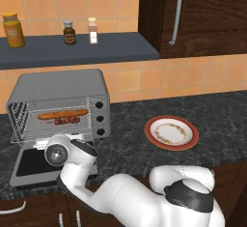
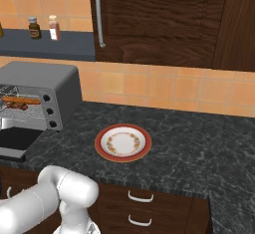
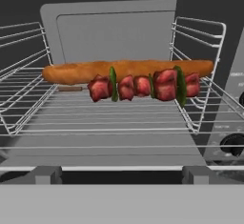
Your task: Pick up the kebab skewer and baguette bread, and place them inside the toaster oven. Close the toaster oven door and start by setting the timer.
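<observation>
At the left of the left base view the toaster oven [image 1: 58, 106] stands with its door [image 1: 30, 165] dropped open — kebab skewer [image 3: 143, 86] and baguette bread [image 3: 126, 69] lie side by side on the rack, touching — while the gripper's jaws stand spread wide, empty.

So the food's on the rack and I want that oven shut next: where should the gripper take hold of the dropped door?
Probably the toaster oven door's free front edge, from below: it lies flat, hinged at the toaster oven, so lifting that edge swings it shut.
</observation>
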